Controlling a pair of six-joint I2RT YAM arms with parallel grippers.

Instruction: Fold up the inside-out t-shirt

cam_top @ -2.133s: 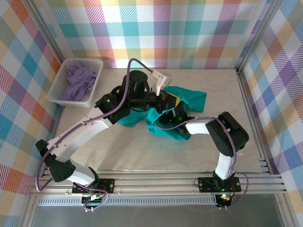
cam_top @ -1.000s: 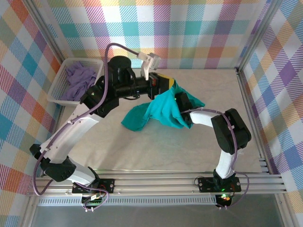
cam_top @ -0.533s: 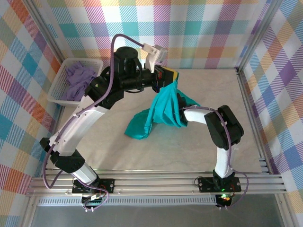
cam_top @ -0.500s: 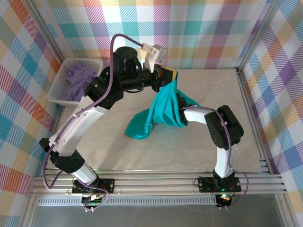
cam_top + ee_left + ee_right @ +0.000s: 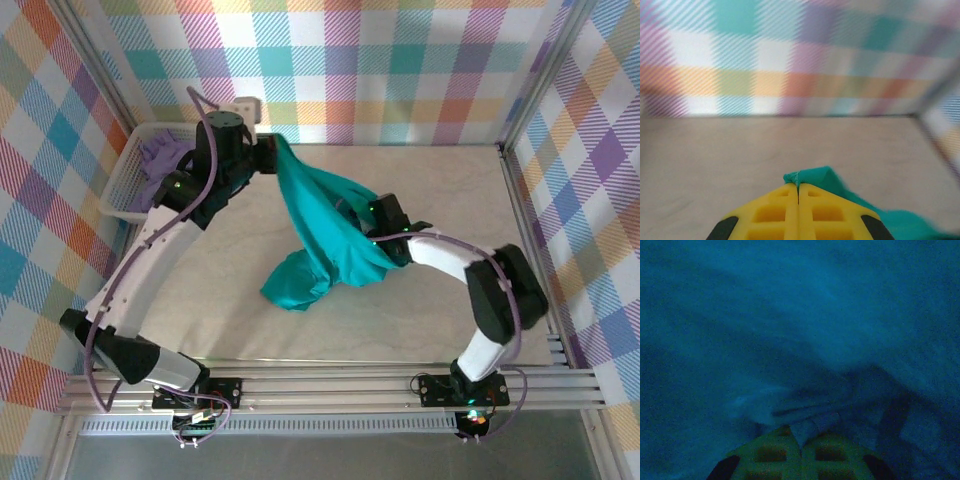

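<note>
Shirt: inside-out t-shirt [image 5: 325, 235], teal, strung from 11 o'clock of counter [image 5: 450, 180] down toward centre. Lower bunch hangs at 7 o'clock from centre; cannot tell if it touches counter. Left end effector [image 5: 798, 192] raised at 11 o'clock, yellow fingers pressed together, pinching teal fabric edge. Right end effector [image 5: 801, 436] near centre, buried in cloth, fingers pressed together on pale fold of same shirt. White basket [image 5: 122, 195] at 10 o'clock holds lavender garment [image 5: 160, 160].

Pastel plaid walls [image 5: 400, 60], pale tabletop [image 5: 450, 180]
</note>
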